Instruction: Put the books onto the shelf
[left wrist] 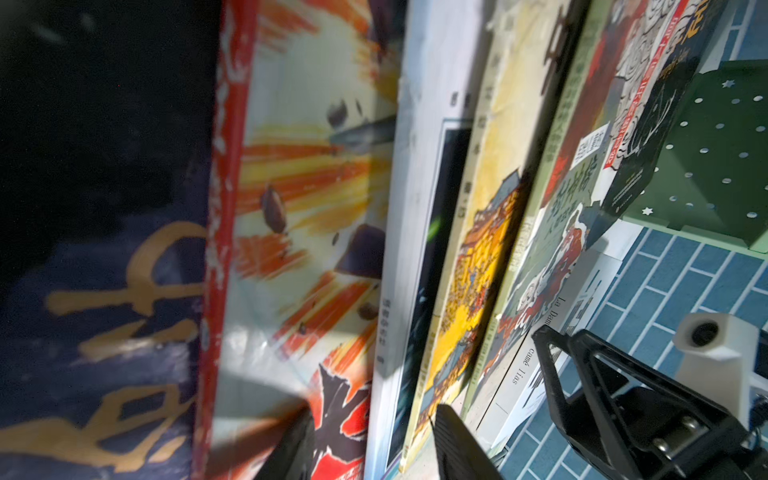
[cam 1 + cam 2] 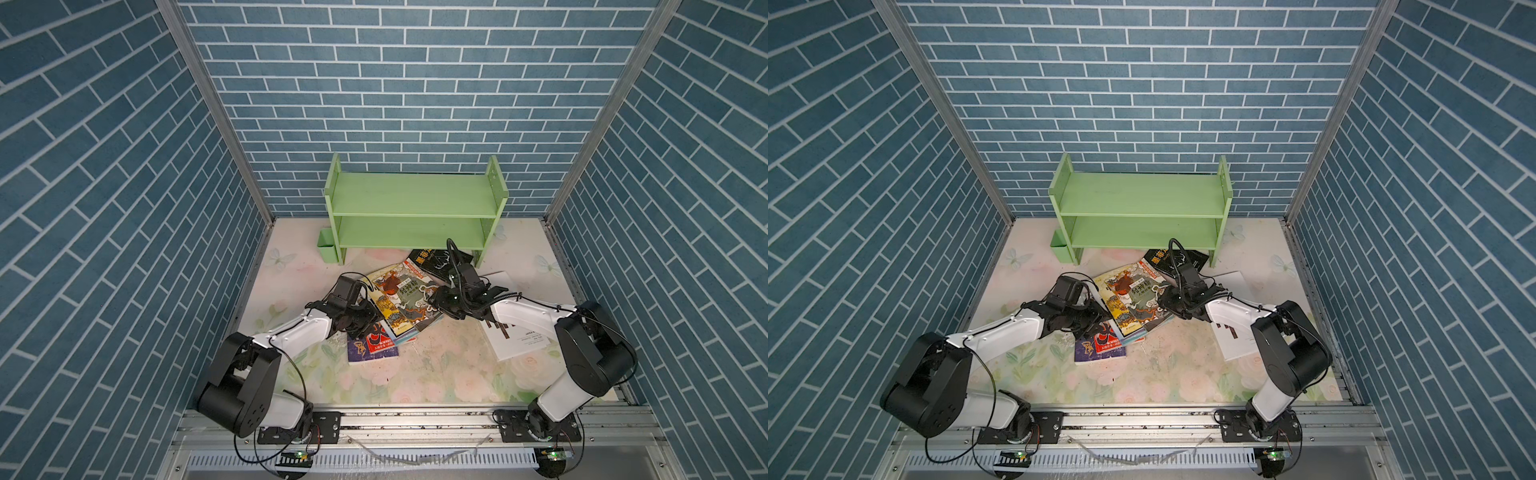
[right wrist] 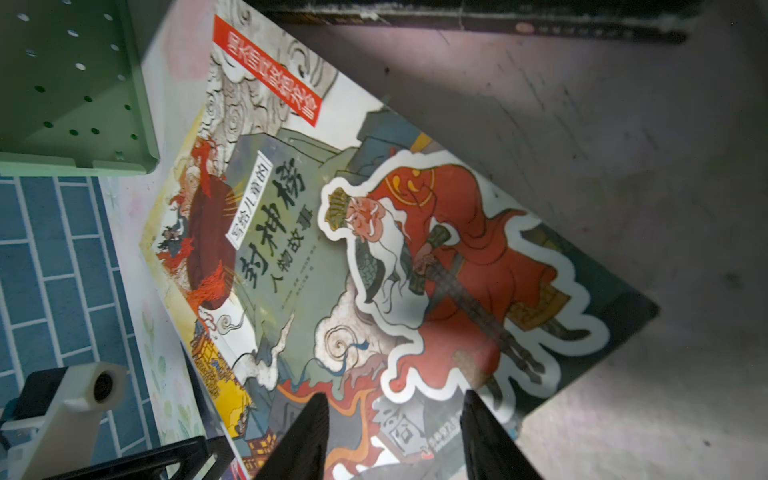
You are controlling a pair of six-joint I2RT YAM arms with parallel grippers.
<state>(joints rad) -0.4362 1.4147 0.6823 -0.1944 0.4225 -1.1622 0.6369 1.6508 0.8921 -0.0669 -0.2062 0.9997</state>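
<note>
While 7 books (image 2: 411, 299) lie before 1 shelf (image 2: 415, 195), R tool (image 3: 394, 399) sits half shut, L tool (image 1: 374, 411) grip unclear

Blurred, perhaps navy, book cover (image 1: 104, 324)

The books (image 2: 409, 305) have glossy paper covers. The shelf (image 2: 415, 195) looks matt painted wood; the floral worktop (image 2: 436, 374) is scuffed.
</note>
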